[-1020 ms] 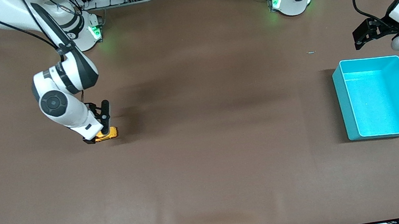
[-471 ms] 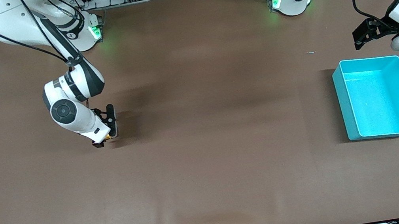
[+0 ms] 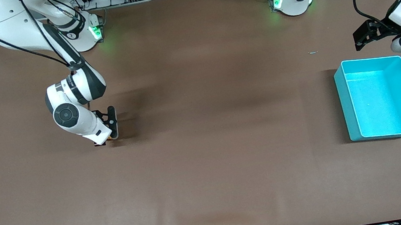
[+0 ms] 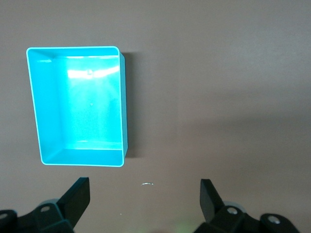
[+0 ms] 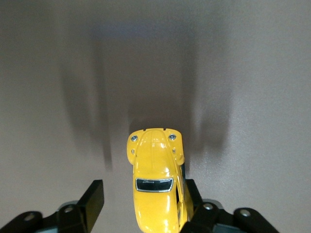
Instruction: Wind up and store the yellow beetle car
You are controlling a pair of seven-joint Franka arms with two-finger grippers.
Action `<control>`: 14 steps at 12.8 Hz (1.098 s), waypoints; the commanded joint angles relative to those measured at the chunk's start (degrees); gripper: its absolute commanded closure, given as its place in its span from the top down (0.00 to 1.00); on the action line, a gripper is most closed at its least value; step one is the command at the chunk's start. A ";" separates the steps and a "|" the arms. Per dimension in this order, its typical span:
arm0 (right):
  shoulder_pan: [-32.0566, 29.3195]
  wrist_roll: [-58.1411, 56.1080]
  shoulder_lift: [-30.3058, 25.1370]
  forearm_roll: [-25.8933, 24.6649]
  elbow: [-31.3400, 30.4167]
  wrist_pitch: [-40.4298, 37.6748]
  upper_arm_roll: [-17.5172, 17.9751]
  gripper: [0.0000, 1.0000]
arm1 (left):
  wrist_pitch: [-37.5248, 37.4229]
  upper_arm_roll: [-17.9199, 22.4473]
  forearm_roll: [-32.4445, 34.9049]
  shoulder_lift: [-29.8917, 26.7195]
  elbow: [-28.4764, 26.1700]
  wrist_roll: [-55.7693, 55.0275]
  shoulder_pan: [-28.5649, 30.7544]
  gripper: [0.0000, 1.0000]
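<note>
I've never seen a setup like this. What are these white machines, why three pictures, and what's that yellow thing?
They are two robot arms, each ending in a two-finger gripper. One picture looks down from a high camera facing them; the other two come from cameras on each arm's wrist. On the brown table lies a cyan bin, empty, at the left arm's end. The right gripper is down at the table around the yellow beetle car, a tiny toy; one finger seems to touch it, the other stands apart. The left gripper waits open, up near the bin.
</note>
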 commanded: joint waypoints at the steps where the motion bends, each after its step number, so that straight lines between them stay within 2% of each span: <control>1: -1.16 -0.52 1.01 -1.29 0.90 0.18 0.56 0.60 | 0.12 -2.50 0.49 -0.01 0.69 -0.38 -0.26 1.00; 3: -1.24 -0.52 1.19 -1.29 0.99 0.18 0.56 0.40 | 0.12 -4.70 2.07 0.34 1.12 -0.64 -0.70 1.00; 6: -1.68 -0.52 1.97 -1.29 1.34 0.18 0.56 0.28 | 2.66 -5.85 2.43 2.62 1.13 -2.49 -1.49 1.00; 11: -2.12 -0.52 2.67 -1.38 1.34 0.36 0.47 0.29 | 4.16 -5.42 2.43 4.99 0.95 -5.19 -1.41 1.00; 13: -2.82 -0.61 3.03 -1.38 1.34 0.53 0.47 0.29 | 4.60 -6.03 3.65 7.53 1.12 -10.29 -3.15 1.00; 14: -3.17 -0.96 3.12 -1.38 1.25 0.97 0.47 0.29 | 6.43 -6.64 6.96 8.94 1.13 -10.66 -6.04 1.00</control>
